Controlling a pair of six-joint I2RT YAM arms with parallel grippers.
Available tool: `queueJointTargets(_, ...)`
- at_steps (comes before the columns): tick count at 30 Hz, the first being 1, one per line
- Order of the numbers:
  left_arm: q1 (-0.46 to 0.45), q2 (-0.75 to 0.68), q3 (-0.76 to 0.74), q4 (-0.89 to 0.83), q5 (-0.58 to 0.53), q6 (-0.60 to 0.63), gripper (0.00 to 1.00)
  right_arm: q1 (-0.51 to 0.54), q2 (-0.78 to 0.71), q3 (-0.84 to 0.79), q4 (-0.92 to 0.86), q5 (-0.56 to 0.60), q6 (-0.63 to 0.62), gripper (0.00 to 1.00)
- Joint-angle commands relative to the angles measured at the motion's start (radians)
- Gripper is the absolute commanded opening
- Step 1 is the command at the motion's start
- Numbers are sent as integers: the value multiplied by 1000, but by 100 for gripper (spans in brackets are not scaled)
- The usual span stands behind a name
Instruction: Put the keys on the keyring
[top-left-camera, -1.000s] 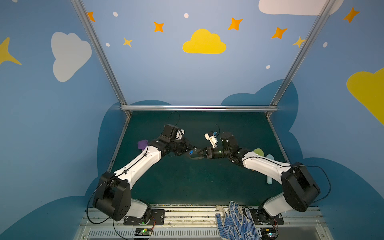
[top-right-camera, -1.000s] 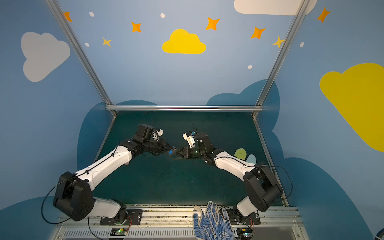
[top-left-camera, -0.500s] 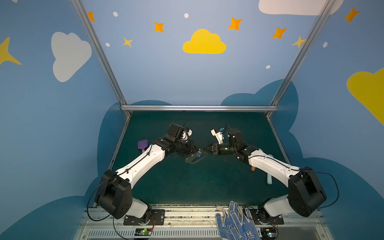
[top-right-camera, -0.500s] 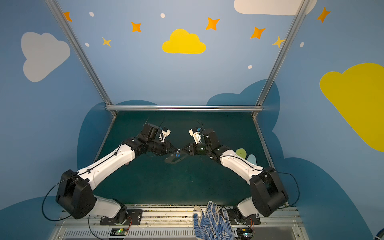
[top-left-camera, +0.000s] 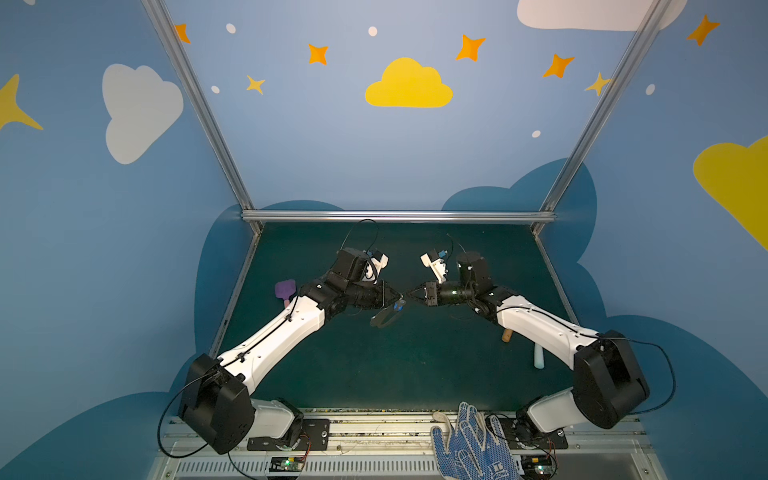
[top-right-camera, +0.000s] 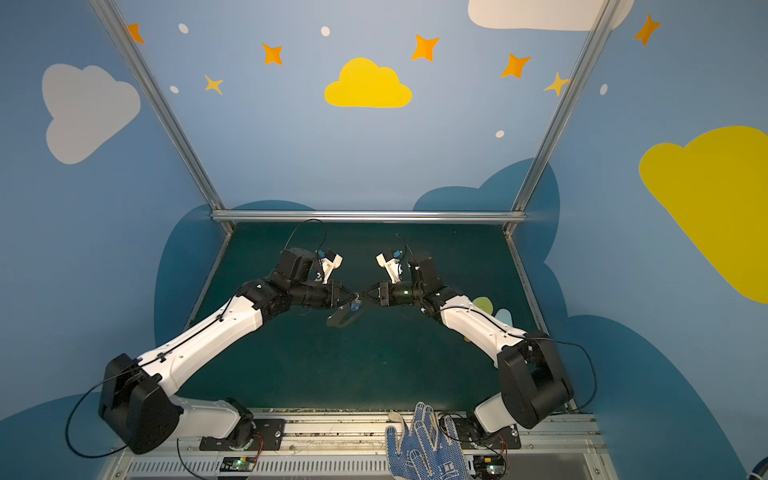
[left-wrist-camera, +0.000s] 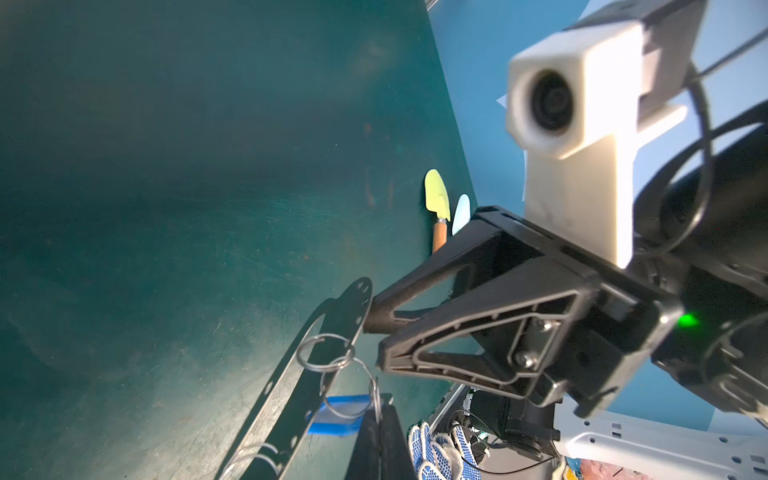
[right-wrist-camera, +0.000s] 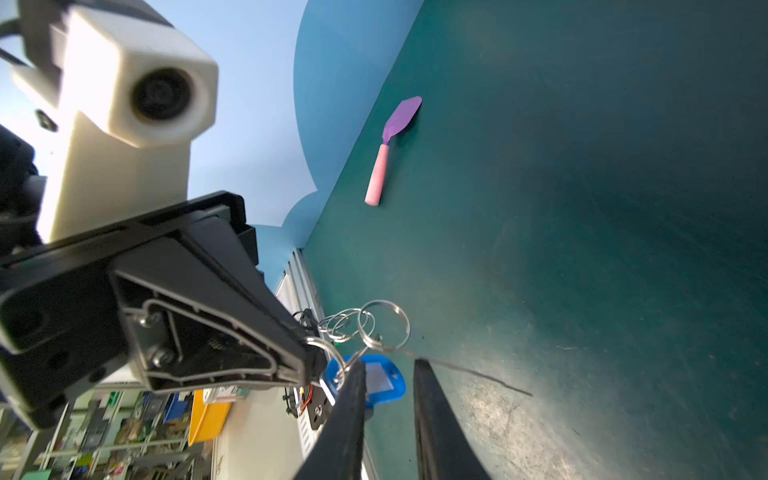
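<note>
Blue key tag (right-wrist-camera: 384, 380) with white label, dark grey keyring plate (left-wrist-camera: 286, 407), purple-headed pink spatula (right-wrist-camera: 381, 166), green mat (top-left-camera: 374, 365).

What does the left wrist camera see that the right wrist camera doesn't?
Only the left wrist view shows the yellow spatula, the pale blue spatula right beside it, and the dotted blue gloves. Only the right wrist view shows the purple spatula with its pink handle, and a yellow bin past the table's edge. Both show the blue key tag, the metal rings and the green table.
</note>
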Motion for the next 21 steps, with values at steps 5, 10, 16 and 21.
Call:
queueJointTargets(5,-15,-34,-14,44,-21,49,4,-4,-44,34,-5,34,-19,16)
queueJointTargets(10,-27,-40,-8,29,-50,72,4,-5,-87,50,-67,113,-56,12)
queueJointTargets(16,-38,-40,1,3,-75,93,4,-7,-117,80,-112,123,-79,10)
queueJointTargets(21,-46,-41,6,-5,-78,108,4,-7,-102,101,-145,136,-93,16)
